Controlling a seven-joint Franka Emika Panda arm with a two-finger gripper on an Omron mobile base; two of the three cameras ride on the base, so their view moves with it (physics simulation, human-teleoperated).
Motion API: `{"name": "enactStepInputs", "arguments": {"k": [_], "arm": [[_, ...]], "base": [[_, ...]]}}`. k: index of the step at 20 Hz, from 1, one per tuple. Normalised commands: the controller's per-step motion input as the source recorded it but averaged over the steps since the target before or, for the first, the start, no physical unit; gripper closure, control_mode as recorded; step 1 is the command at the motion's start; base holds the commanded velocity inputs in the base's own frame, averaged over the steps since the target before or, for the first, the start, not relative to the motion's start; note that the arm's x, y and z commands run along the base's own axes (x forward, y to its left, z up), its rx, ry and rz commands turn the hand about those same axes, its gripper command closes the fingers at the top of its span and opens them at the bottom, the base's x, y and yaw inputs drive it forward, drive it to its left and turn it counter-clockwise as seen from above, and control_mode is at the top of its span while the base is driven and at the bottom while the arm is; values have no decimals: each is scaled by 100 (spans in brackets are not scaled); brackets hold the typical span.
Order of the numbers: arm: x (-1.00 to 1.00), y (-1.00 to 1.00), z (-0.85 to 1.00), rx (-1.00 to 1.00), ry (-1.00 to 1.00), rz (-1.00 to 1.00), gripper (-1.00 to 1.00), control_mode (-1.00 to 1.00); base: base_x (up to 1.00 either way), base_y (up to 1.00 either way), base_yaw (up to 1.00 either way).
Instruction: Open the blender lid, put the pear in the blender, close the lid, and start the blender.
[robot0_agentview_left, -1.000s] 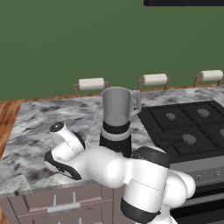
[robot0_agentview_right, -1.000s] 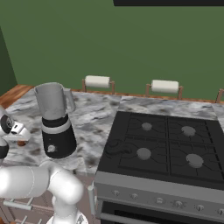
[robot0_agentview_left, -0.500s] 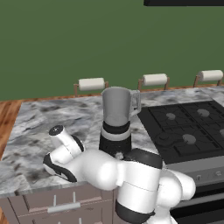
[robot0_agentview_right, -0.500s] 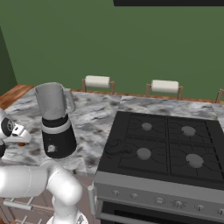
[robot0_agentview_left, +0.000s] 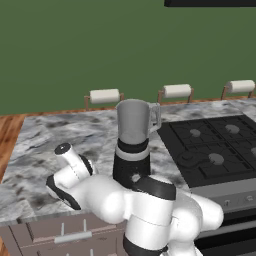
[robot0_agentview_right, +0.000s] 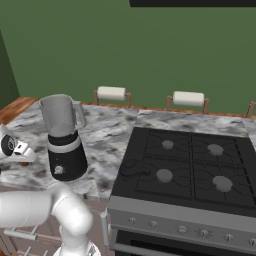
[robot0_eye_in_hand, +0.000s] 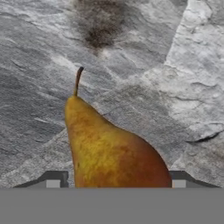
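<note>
A grey-and-white marbled counter (robot0_agentview_left: 50, 135) runs along a green wall (robot0_agentview_left: 75, 45), with wooden flooring at its far left end and drawer fronts (robot0_agentview_left: 65, 232) below its front edge. To its right, flush against it, sits a black gas stove (robot0_agentview_right: 185, 170) with four burners and a steel front carrying a row of knobs. Behind the counter stand wooden chairs with white padded backrests, spaced well apart. The white arm (robot0_agentview_left: 125, 205) bends low over the front of the counter, to the left of the blender as the left base view shows it. The blender (robot0_agentview_left: 133, 145) stands upright on the counter just beside the stove's left edge, its silvery-grey handled jar on a black base with a white dial on the front; the jar top looks open, with no black cap on it. The pear (robot0_eye_in_hand: 113, 153), yellow-brown with a thin stem, lies on the counter right in front of the gripper (robot0_eye_in_hand: 114, 183), tapered end pointing away from the hand. In the hand view the two dark fingertips (robot0_eye_in_hand: 53, 180) stand on either side of the pear's broad end, close against it, so the jaws are partly closed around the fruit; whether they are actually pressing on it I cannot tell, since the contact is hidden at the bottom edge of that view.
</note>
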Motion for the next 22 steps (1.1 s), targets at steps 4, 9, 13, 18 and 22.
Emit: {"name": "enactStepInputs", "arguments": {"k": [4,9,13,18,22], "arm": [[0,0,-6,0,0,0,100,-100],[-25,-18,57,1,-7,0,100,-100],[-66,-67,100,0,-4,-2,100,-100],[-43,-48,100,0,-7,-1,100,-100],[-18,-38,100,0,-10,0,100,-100]], "base": [[0,0,0],[0,0,0],[0,0,0],[0,0,0],[0,0,0]]}}
